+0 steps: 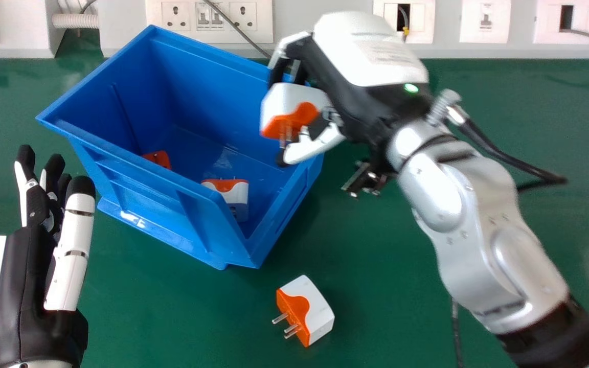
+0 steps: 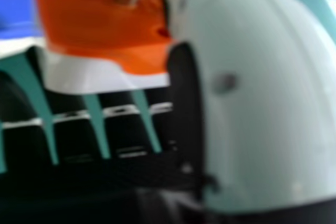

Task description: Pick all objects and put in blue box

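My right hand (image 1: 361, 76) is over the right rim of the blue box (image 1: 192, 204), curled round an orange and white plug adapter (image 1: 294, 110). In the right hand view the same adapter (image 2: 105, 24) sits between the fingers and thumb of my right hand (image 2: 189, 129). Inside the box lie an orange and white adapter (image 1: 230, 191) and an orange piece (image 1: 158, 159), partly hidden by the near wall. Another adapter (image 1: 307, 309) rests on the green table in front of the box, prongs toward the left. My left hand (image 1: 39, 245) is open, left of the box.
Wall sockets (image 1: 210, 15) line the back edge of the green table (image 1: 529, 128). A grey cable hangs down behind the box. A black cable (image 1: 504, 161) runs from my right wrist, and a thin cable (image 1: 456, 332) lies under the right forearm.
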